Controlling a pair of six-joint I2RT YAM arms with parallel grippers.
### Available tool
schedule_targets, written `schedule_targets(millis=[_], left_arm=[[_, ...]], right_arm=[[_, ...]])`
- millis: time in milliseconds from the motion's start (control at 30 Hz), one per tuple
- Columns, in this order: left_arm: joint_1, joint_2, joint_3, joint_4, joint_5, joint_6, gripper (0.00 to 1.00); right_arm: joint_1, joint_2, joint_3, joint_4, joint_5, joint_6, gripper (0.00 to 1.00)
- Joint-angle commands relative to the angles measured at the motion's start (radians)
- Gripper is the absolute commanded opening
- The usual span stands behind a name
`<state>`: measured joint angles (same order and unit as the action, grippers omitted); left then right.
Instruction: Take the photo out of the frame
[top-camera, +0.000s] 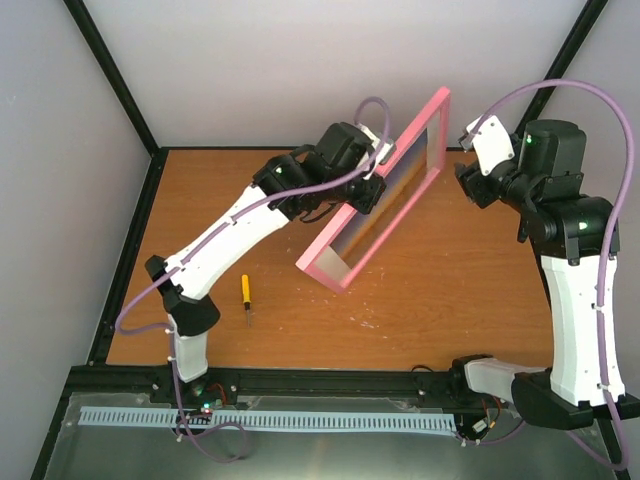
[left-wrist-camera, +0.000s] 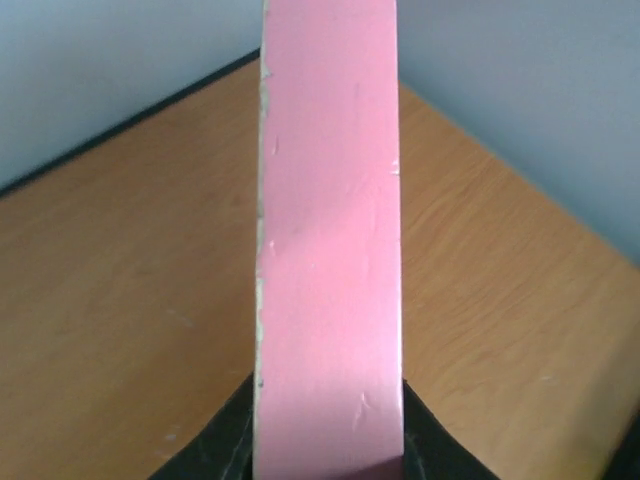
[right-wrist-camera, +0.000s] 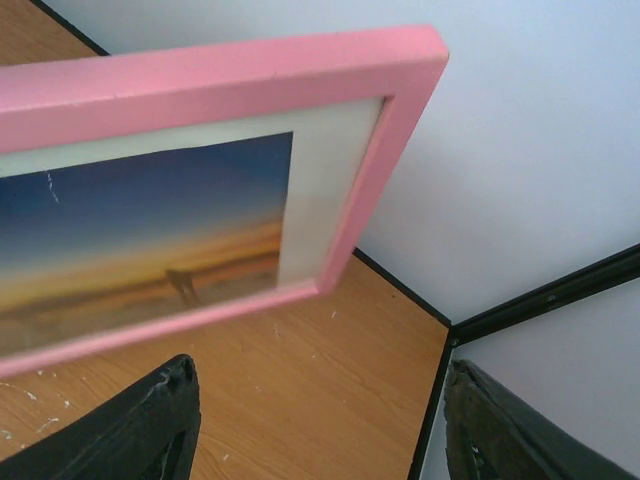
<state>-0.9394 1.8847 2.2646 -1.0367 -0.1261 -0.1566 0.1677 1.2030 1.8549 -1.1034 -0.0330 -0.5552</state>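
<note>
The frame (top-camera: 322, 265) is pinched in the left jaws; right jaws spread nearby.

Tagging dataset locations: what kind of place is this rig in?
Probably a lab test cell, not a home. Plain pale panels set in black struts box in a bare wooden table, and a slotted cable duct runs along the near edge.

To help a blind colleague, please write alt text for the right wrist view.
A pink picture frame fills the upper left, holding a white mat around an orange-and-blue sunset photo. Below it, the two dark right fingers stand apart, empty, above the wooden table.
</note>
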Motion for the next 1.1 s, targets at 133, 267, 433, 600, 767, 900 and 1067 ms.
schedule_targets(millis=[133,267,433,600,767,900,1067], left_arm=[[0.172,-0.123,-0.217,0.283,0.373,-0.399,0.01],[0.267,-0.237,-0.546,0.537,0.545,-0.559,0.01],[0.361,-0.359,-0.875,0.822,0.627,-0.732,0.01],[0.396,-0.464,-1.134,1.043,0.557,-0.800,0.01],[0.396,-0.510,-1.370,1.264,0.478,-0.870,0.01],[0.397,-0.504,-1.536,1.424,0.426,-0.924,0.01],[0.397,-0.495,-1.669,1.514,0.343,-0.936,0.01]], right_arm=[[-0.012,0.010,-0.046,0.020,-0.019,0.047,0.65],[-0.017,-0.014,-0.131,0.045,-0.028,0.047,0.64],[-0.031,-0.026,-0.233,0.079,-0.043,0.045,0.64],[-0.051,-0.020,-0.348,0.099,-0.113,0.062,0.63],[-0.063,-0.016,-0.492,0.145,-0.152,0.082,0.62],[-0.074,-0.013,-0.598,0.184,-0.169,0.090,0.61],[-0.089,0.005,-0.728,0.241,-0.172,0.083,0.60]])
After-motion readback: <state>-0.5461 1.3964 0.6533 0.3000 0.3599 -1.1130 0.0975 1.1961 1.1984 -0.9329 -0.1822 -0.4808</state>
